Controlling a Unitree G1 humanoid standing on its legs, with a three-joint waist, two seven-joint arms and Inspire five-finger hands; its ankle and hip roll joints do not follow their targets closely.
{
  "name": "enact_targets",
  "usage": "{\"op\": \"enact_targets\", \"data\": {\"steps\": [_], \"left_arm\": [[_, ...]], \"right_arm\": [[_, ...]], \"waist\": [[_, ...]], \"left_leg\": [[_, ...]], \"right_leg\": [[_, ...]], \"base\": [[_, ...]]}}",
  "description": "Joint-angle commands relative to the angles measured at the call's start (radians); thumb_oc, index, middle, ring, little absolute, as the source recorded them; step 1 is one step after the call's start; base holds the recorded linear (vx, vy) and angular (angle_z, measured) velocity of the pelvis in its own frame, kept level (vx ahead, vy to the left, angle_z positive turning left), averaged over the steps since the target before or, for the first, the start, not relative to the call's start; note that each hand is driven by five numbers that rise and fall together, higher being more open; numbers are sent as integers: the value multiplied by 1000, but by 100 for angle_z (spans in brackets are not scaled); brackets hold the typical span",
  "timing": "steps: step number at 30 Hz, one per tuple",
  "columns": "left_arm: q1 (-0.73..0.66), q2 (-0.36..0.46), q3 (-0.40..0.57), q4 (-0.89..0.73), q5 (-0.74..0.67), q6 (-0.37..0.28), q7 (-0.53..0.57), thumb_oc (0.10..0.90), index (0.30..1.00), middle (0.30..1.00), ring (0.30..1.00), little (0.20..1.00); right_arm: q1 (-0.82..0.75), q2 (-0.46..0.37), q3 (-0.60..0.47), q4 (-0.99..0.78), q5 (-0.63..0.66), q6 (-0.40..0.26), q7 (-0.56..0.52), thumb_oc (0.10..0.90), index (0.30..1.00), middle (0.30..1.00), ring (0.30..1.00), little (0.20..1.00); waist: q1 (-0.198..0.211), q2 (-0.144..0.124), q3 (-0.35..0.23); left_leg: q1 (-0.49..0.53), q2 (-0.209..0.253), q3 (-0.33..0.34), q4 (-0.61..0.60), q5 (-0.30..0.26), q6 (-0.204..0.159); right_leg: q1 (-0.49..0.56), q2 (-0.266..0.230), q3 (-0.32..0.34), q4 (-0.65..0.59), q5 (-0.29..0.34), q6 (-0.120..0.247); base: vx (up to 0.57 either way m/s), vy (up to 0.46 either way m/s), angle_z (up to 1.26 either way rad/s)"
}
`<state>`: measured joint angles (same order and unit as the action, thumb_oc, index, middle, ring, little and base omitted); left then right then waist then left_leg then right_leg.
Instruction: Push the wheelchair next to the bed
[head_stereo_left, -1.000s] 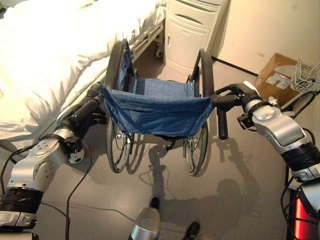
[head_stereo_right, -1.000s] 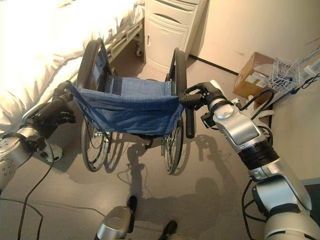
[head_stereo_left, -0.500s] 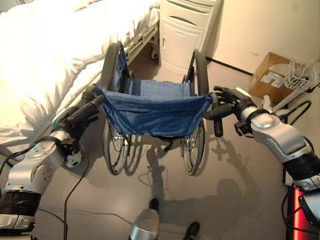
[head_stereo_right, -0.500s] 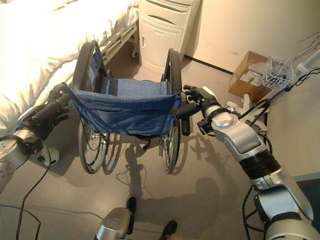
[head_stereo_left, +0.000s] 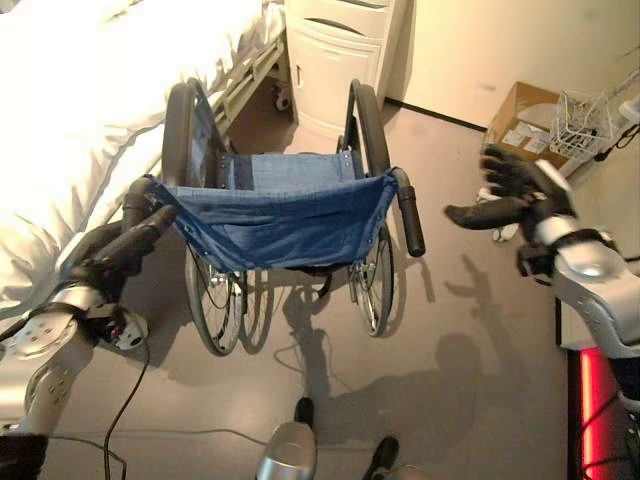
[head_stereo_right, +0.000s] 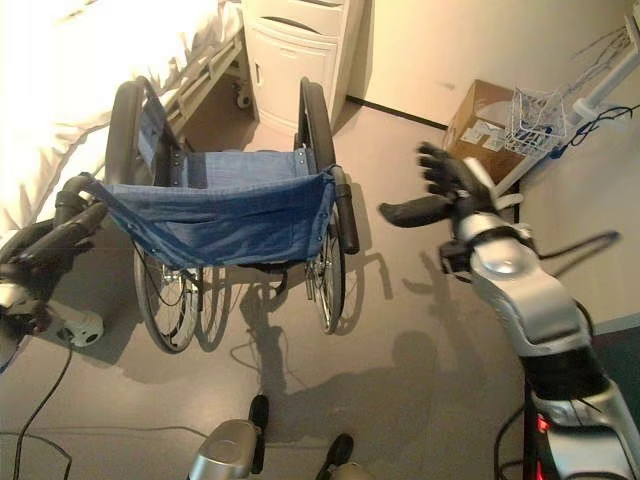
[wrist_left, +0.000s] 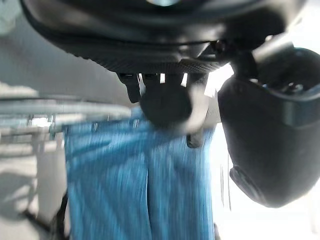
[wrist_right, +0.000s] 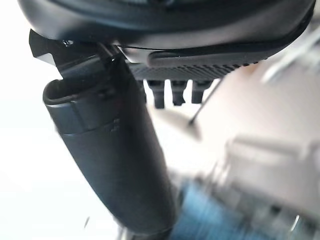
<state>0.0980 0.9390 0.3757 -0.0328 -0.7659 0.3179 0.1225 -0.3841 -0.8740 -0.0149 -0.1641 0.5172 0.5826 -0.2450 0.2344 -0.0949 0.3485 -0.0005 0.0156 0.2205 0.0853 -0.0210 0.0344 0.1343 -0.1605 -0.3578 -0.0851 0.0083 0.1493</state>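
Note:
The wheelchair (head_stereo_left: 290, 215) has a blue cloth back and stands on the floor beside the white bed (head_stereo_left: 70, 100), facing away from me. My left hand (head_stereo_left: 100, 258) lies along its left push handle (head_stereo_left: 135, 195). The left wrist view shows that handle's round end (wrist_left: 165, 105) under the palm, with the fingers straight. My right hand (head_stereo_left: 515, 185) hangs in the air to the right of the right push handle (head_stereo_left: 410, 215). It is open with fingers spread, touches nothing and is clear of the chair.
A white bedside cabinet (head_stereo_left: 335, 50) stands against the wall just ahead of the wheelchair. At the right wall are a cardboard box (head_stereo_left: 520, 115) and a white wire basket (head_stereo_left: 580, 125). Bare grey floor lies behind and to the right of the chair.
My right hand has let go of the right push handle, opened and swung out to the right. My left hand stays at the left handle. The view has shifted.

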Motion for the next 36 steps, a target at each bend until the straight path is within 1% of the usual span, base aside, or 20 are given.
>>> {"op": "enact_targets", "data": {"steps": [1,3,4,7,11,15,16,20,21,22,25,27,28,30,31,32,33,34,35,36], "left_arm": [[-12,89,269,-48,60,-182,102,800,900,900,900,900],[18,80,291,-71,70,-172,105,800,900,900,900,900],[55,61,313,-89,85,-169,100,800,900,900,900,900],[94,34,333,-117,82,-161,87,800,900,900,900,900],[166,-25,345,-180,116,-159,67,800,900,900,900,900],[192,-40,358,-199,107,-170,49,800,900,900,900,900],[202,-51,359,-204,97,-168,23,800,900,900,900,900],[227,-91,342,-236,124,-152,-3,800,900,900,900,900],[242,-106,340,-241,126,-154,-7,800,900,900,900,900],[252,-123,336,-241,114,-149,-9,800,900,900,900,900],[268,-141,335,-237,88,-148,-10,800,900,900,900,900],[299,-200,312,-211,86,-145,4,800,900,900,900,900],[300,-203,310,-210,87,-143,3,800,900,900,900,900],[300,-273,229,-176,75,-94,-15,800,900,900,900,900],[301,-279,222,-176,78,-87,-13,800,900,900,900,900],[296,-310,178,-160,93,-75,1,800,900,900,900,900],[281,-350,104,-104,94,-40,14,800,900,900,900,900],[273,-365,72,-76,106,-28,12,800,900,900,900,900],[258,-391,15,-21,125,-8,31,800,900,900,900,900],[245,-407,-39,45,122,10,48,800,900,900,900,900]], "right_arm": [[44,-115,-85,-14,-54,-106,-115,800,900,900,900,900],[82,-108,-125,-26,-47,-110,-141,800,900,900,900,900],[128,-97,-174,-34,-36,-119,-167,800,900,900,900,900],[186,-74,-224,-52,-35,-123,-174,800,900,900,900,900],[292,-26,-294,-72,-45,-102,-162,800,900,900,900,900],[326,8,-317,-58,-48,-104,-165,800,900,900,900,900],[342,31,-322,-51,-46,-100,-174,800,900,900,900,900],[393,71,-334,-32,-25,-90,-186,800,900,900,900,900],[417,84,-342,-17,-14,-97,-187,800,900,900,900,900],[436,101,-349,-2,-3,-100,-186,800,900,900,900,900],[459,123,-351,21,3,-109,-187,800,900,900,900,900],[501,184,-338,85,34,-134,-189,800,900,900,900,900],[502,186,-336,89,36,-134,-191,800,900,900,900,900],[528,242,-291,173,32,-156,-208,800,900,900,900,900],[531,246,-287,180,32,-158,-211,800,900,900,900,900],[539,270,-267,226,32,-170,-217,800,900,900,900,900],[546,310,-217,319,-3,-216,-226,800,900,900,900,900],[546,322,-196,352,-17,-218,-230,800,900,900,900,900],[543,339,-158,405,-46,-219,-228,800,900,900,900,900],[541,356,-119,452,-49,-228,-238,800,900,900,900,900]], "waist": [[-25,31,-160],[-26,32,-160],[-29,32,-161],[-33,35,-162],[-41,47,-161],[-44,56,-161],[-45,60,-158],[-48,61,-150],[-48,62,-147],[-48,62,-145],[-47,63,-144],[-43,62,-137],[-43,62,-137],[-41,59,-132],[-41,59,-131],[-40,59,-131],[-40,59,-128],[-41,60,-127],[-42,61,-125],[-44,63,-123]], "left_leg": [[-77,4,-88,-23,54,-91],[-74,4,-87,-25,54,-91],[-71,5,-87,-29,52,-91],[-67,5,-85,-33,51,-91],[-56,7,-84,-40,52,-90],[-53,8,-86,-42,54,-91],[-52,8,-84,-40,52,-92],[-55,7,-86,-32,50,-93],[-53,6,-88,-28,43,-94],[-59,6,-89,-27,49,-91],[-60,5,-90,-27,50,-91],[-51,4,-92,-32,45,-92],[-54,4,-92,-33,49,-90],[-46,3,-96,-39,48,-89],[-46,2,-97,-39,48,-89],[-46,2,-98,-41,49,-88],[-45,2,-100,-45,52,-87],[-44,2,-100,-47,52,-86],[-40,1,-102,-52,54,-83],[-37,0,-103,-56,57,-81]], "right_leg": [[39,62,-16,27,-16,-40],[39,62,-16,27,-16,-39],[36,62,-15,27,-17,-37],[31,62,-14,31,-18,-36],[25,59,-12,38,-21,-35],[21,57,-13,45,-22,-34],[18,55,-15,49,-23,-33],[14,52,-18,54,-25,-34],[17,51,-17,57,-30,-34],[12,50,-18,57,-26,-34],[10,49,-21,58,-25,-33],[12,48,-25,58,-28,-30],[9,48,-26,58,-25,-30],[10,49,-29,58,-27,-29],[10,49,-29,58,-26,-29],[9,49,-31,58,-26,-29],[8,49,-34,59,-24,-28],[8,49,-36,59,-23,-28],[9,49,-37,59,-22,-28],[10,49,-38,59,-20,-28]], "base": [[-24,-12,-15],[-16,-11,-16],[-12,-13,-16],[-8,-4,-5],[-5,6,1],[0,0,0],[0,0,0],[0,0,0],[0,0,0],[0,0,0],[-11,3,0],[0,0,0],[0,0,0],[0,0,0],[0,0,0],[-20,-12,4],[-20,-14,4],[-12,-12,11],[-4,-7,16],[-4,-3,14]]}}
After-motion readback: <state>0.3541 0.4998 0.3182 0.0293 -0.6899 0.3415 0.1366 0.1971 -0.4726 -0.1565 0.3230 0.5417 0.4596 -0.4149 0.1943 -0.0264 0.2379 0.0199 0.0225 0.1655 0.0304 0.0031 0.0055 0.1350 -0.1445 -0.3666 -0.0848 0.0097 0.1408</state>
